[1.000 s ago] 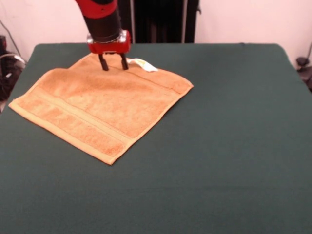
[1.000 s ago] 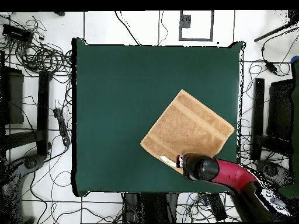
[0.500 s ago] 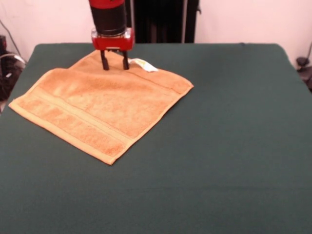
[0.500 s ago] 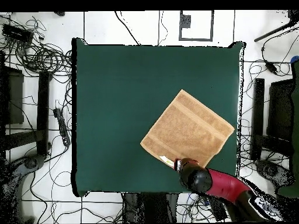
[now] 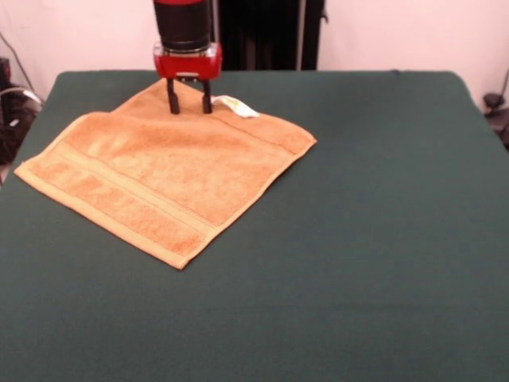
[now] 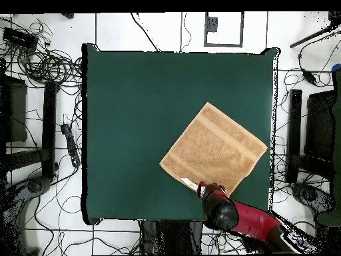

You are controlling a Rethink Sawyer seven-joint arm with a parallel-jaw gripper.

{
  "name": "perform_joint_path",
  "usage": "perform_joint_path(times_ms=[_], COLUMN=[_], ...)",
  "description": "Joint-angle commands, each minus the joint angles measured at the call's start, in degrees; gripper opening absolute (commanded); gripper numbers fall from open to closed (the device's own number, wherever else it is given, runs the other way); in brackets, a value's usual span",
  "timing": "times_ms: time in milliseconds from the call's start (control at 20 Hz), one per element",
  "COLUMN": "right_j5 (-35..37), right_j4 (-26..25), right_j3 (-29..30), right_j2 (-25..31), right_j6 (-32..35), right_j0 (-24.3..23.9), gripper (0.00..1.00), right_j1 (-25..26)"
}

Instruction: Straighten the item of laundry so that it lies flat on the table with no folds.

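Now from the front we see the gripper (image 5: 189, 106) with its two dark prongs spread and nothing between them, poised at the far corner of the towel (image 5: 163, 175), just beside the white tag (image 5: 236, 106); the cloth spreads toward us and the picture's left. From overhead, we find the towel a diamond near the table's (image 6: 133, 100) right edge, gripper (image 6: 204, 191) at its lower corner, open felt leftward.

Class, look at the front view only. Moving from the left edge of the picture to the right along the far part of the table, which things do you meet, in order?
The towel's left corner → the robot's hand, fingers apart over the towel's far corner → the small white tag → the towel's right corner → bare green table.
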Motion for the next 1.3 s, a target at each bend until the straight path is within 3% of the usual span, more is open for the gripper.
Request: perform_joint_path(times_ms=[50, 300, 400, 550, 1000, 1150, 1300], right_j5=[4.52, 12.60, 12.98, 19.02, 37.08, 38.02, 40.05], right_j4=[3.33, 5.33, 5.75, 7.38, 11.22, 11.27, 8.68], right_j3=[7.63, 8.28, 9.75, 12.04, 18.28, 18.74, 15.13], right_j2=[7.43, 6.88, 5.27, 4.40, 10.04, 10.61, 8.24], right_j6=[11.89, 9.59, 9.98, 8.61, 2.24, 2.57, 2.29], right_j0=[3.70, 4.93, 5.93, 6.43, -0.93, -1.05, 0.17], gripper=[1.00, 1.00, 1.00, 1.00, 1.00, 1.00, 1.00], right_j1=[13.09, 9.44, 6.14, 0.63, -15.36, -16.84, -16.77])
